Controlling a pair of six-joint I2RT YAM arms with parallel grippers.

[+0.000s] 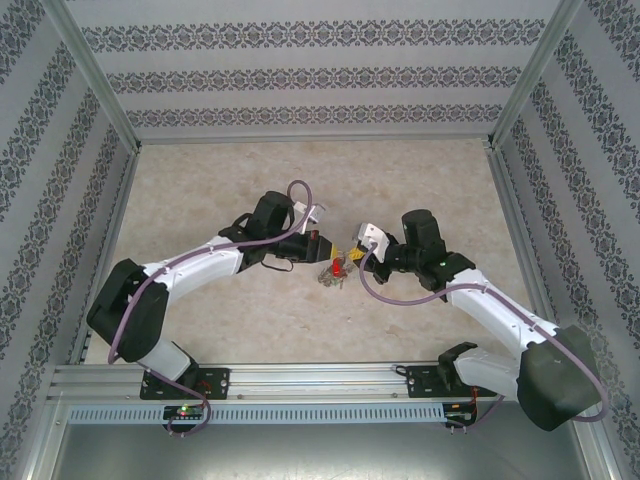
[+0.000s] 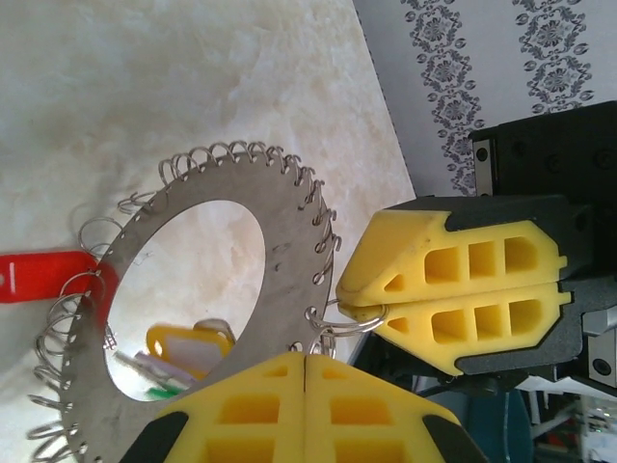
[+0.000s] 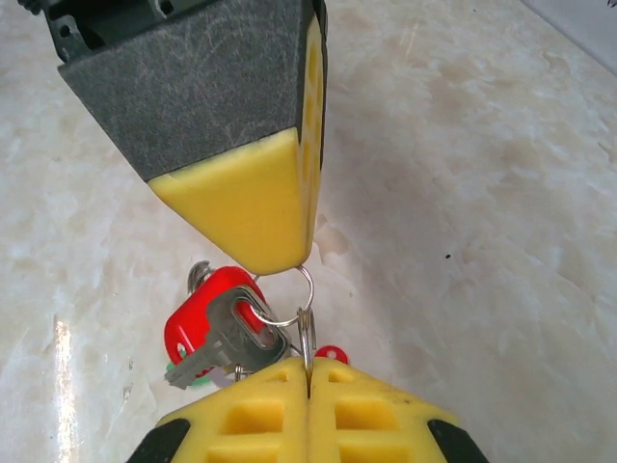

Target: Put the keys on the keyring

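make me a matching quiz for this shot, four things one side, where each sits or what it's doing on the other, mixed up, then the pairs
Things:
1 left gripper
2 right gripper
3 yellow tag
4 red tag

Place or state:
A seen through the hole of the keyring
B shut on a small wire ring by the keyring's rim
C at the rim, across the hoop from the right gripper
D shut on a small wire ring, facing the right gripper

Pairs: 1-D, 2-B, 3-A, 4-C
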